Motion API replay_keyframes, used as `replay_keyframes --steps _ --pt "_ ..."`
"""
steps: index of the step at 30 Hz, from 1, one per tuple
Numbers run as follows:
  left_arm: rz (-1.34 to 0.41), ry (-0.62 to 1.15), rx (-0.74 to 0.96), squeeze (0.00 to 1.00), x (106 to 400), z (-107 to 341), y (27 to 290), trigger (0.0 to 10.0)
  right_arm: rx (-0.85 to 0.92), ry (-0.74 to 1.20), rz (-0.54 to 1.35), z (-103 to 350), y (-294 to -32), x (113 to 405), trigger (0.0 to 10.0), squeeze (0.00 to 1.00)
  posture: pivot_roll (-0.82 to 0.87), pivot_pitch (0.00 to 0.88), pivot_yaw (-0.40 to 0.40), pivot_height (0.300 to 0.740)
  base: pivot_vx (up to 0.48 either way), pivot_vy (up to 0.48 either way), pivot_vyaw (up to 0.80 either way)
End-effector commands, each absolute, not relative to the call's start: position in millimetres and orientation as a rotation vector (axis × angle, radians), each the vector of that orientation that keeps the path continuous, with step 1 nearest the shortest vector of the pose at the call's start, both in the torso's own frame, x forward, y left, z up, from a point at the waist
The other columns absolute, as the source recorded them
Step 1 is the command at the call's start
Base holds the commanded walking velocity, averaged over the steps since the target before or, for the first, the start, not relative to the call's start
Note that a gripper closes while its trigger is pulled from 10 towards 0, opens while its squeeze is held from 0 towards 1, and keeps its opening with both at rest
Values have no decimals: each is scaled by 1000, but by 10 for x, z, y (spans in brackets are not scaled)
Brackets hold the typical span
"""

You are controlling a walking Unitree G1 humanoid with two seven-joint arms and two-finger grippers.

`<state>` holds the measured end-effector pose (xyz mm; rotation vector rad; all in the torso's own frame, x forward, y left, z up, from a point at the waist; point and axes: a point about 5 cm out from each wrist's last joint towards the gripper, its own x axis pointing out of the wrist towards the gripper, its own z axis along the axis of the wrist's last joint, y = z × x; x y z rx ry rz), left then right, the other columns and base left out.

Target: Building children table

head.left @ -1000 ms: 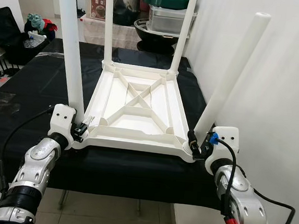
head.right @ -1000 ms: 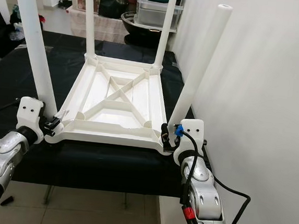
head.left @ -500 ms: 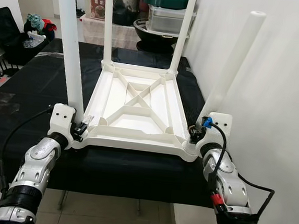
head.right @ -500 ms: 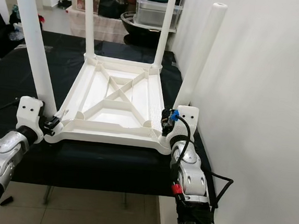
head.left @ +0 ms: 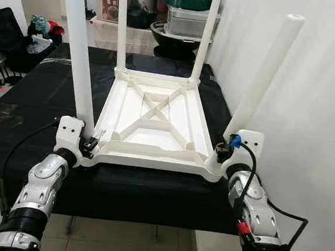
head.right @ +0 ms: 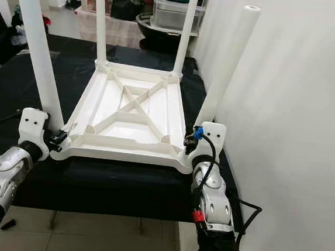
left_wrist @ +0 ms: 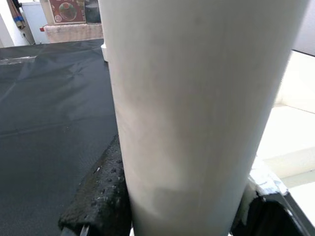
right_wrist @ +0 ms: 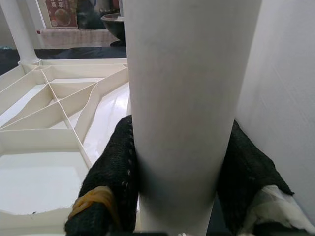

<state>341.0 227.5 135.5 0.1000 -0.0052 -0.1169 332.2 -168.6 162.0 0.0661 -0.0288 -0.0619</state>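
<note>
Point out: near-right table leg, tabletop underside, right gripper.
near-right table leg (head.left: 264, 75), left eye view, mid-shaft.
tabletop underside (head.left: 155, 110), left eye view, centre of the X rib.
right gripper (right_wrist: 182, 196), right wrist view, between the fingertips, on the leg.

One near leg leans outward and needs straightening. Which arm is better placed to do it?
Right. The right end effector is shut on the leaning leg at its base; the left end effector holds the upright leg at the opposite corner.

Both arms are extending forward. The left gripper (head.left: 88, 148) and right gripper (head.left: 219, 156) are each clamping fingers (right_wrist: 110, 182) around a leg.
</note>
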Motion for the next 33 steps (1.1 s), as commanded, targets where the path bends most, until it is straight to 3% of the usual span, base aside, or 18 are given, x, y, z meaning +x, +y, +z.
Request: replay_keyframes --steps 1,15,33 --pt "-50 -1 79 0 3393 1350 2388 10000 73 42 -76 1430 -1710 3295 0 0 70 0 -101 740 0 0 0" --pt "-64 -25 40 0 3296 1317 2338 10000 70 14 -38 1487 -1636 3358 0 0 84 0 -110 740 0 0 0" --pt "-72 -34 32 0 3335 1364 2312 10000 80 2 -36 1467 -1648 3338 0 0 80 0 -105 740 0 480 0"
